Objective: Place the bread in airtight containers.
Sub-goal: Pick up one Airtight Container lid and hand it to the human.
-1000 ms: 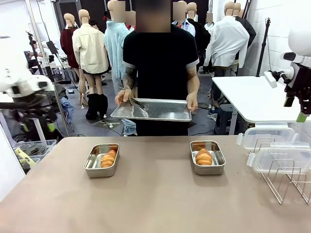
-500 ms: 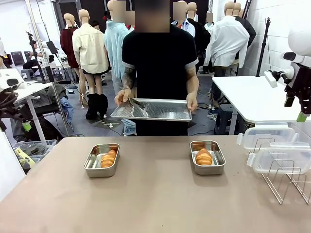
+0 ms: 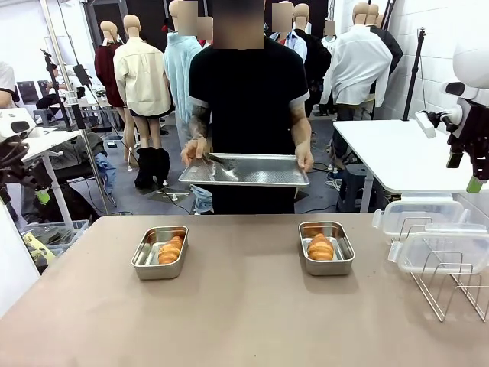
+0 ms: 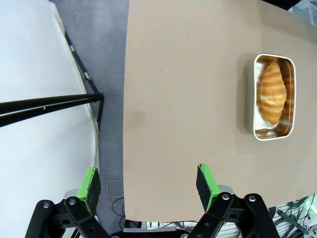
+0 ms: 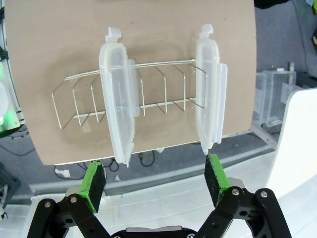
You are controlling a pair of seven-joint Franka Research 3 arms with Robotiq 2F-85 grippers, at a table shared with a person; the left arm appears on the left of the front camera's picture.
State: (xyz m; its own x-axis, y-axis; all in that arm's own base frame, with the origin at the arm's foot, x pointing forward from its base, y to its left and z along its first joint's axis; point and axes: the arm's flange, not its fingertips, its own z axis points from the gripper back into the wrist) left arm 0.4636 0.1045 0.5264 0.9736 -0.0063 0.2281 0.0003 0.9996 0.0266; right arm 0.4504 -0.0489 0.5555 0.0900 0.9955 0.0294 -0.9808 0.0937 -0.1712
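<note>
Right wrist view is showing us the right gripper (image 5: 154, 161), wide open and empty, hanging over two lids (image 5: 119, 99) standing edgewise in a rack (image 5: 163, 84) at mid frame, long axes running top to bottom. Bread (image 3: 320, 248) is lying in both containers (image 3: 345, 256); the left gripper (image 4: 147, 168) is gaping empty, farther from the lids, we are judging. Front view is cropping the lids at its right edge.

The bread (image 3: 170, 249) is glowing golden-brown, its crust ridged, in airtight containers (image 3: 158, 272) that are shining silver. The tabletop (image 3: 244, 321) is showing plain tan. The lids (image 5: 119, 99) are looking clear and milky on a silver wire rack (image 3: 451, 287). The left gripper (image 4: 148, 181) and right gripper (image 5: 156, 179) are showing black, with green pads (image 4: 90, 182).
</note>
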